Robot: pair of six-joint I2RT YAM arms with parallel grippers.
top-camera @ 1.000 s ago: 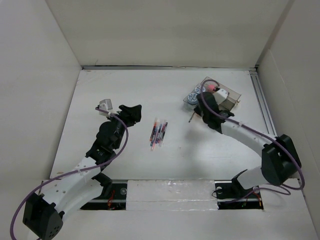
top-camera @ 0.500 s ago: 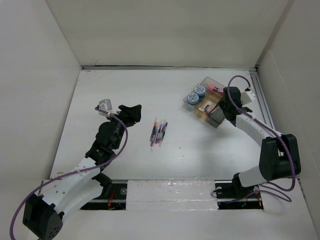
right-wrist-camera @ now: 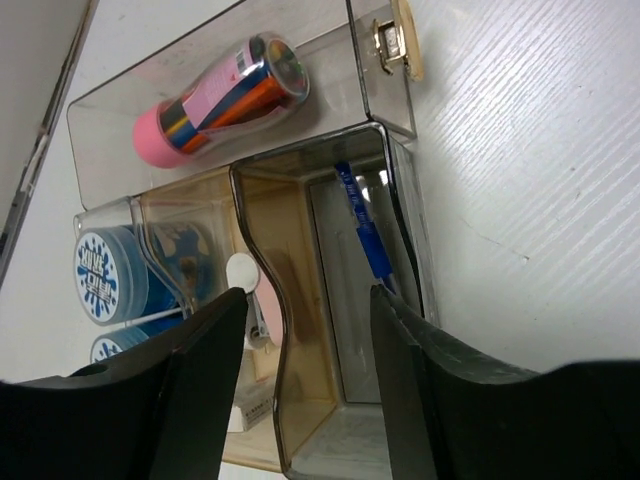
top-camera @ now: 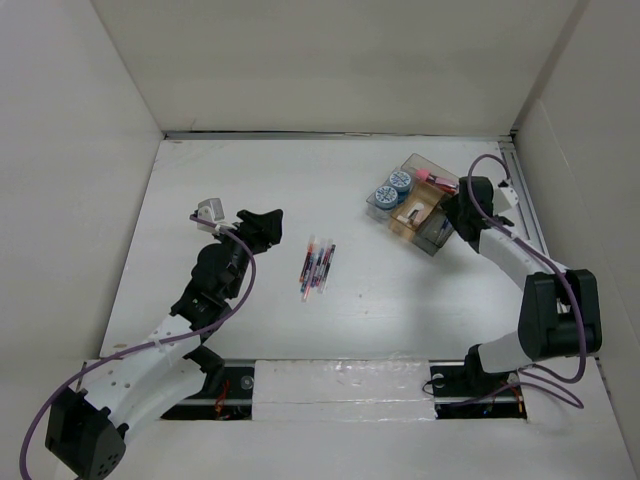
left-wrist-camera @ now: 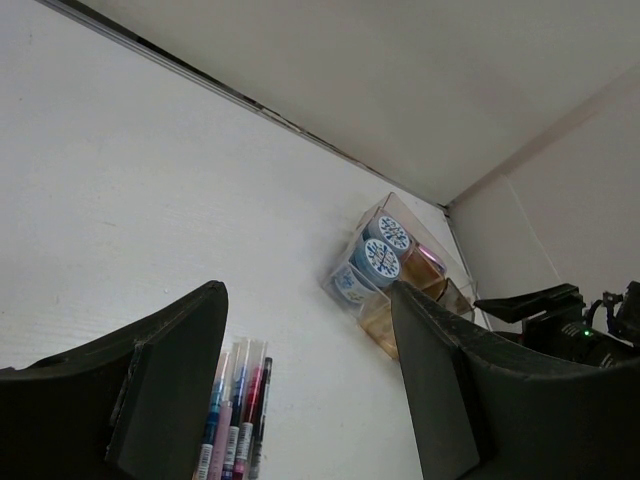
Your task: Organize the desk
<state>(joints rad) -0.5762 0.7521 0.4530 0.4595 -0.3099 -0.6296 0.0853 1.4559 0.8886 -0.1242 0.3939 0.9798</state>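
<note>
The white desk (top-camera: 260,175) spreads beneath both arms. The left gripper (top-camera: 262,224) gapes wide, empty, left of the pens (top-camera: 317,267). The right gripper (right-wrist-camera: 305,300) hangs parted and empty over the clear tray (right-wrist-camera: 150,110) at far right.

I see my left arm (top-camera: 150,362) stretched forward and bent at the elbow, its left tool (top-camera: 263,224) spread wide, gripping nothing. My right arm (top-camera: 505,256) is folded at far right, its right tool (top-camera: 456,212) angled down, fingers parted, nothing held.
</note>
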